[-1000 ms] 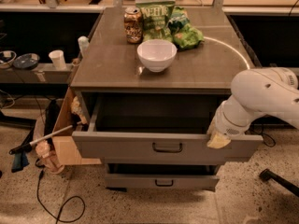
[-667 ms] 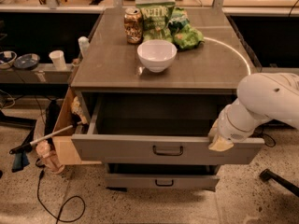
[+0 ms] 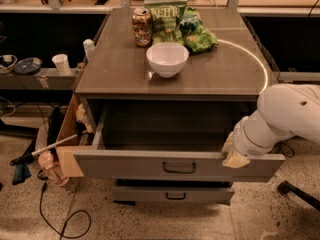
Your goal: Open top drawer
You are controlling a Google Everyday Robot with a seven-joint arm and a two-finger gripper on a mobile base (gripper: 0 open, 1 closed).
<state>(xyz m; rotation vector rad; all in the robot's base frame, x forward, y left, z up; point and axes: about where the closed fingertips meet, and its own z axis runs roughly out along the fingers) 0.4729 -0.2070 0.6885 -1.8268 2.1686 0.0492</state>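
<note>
The top drawer (image 3: 130, 165) is pulled far out from under the grey counter, showing a deep, dark grey interior. Its wide grey front has a small black loop handle (image 3: 179, 168) at centre. My gripper (image 3: 233, 154) sits at the drawer front's upper edge, right of the handle, at the end of the white arm (image 3: 287, 116) coming in from the right. A smaller grey drawer front (image 3: 172, 194) with its own black handle shows below, less far out.
On the counter (image 3: 115, 74) stand a white bowl (image 3: 167, 59), a soda can (image 3: 142, 27) and green chip bags (image 3: 182, 21). A cardboard box (image 3: 67, 134) with a stick stands left of the drawer. A cable (image 3: 55, 214) lies on the floor.
The top drawer has come a little further out toward the camera, and my gripper and arm have moved with its front edge.
</note>
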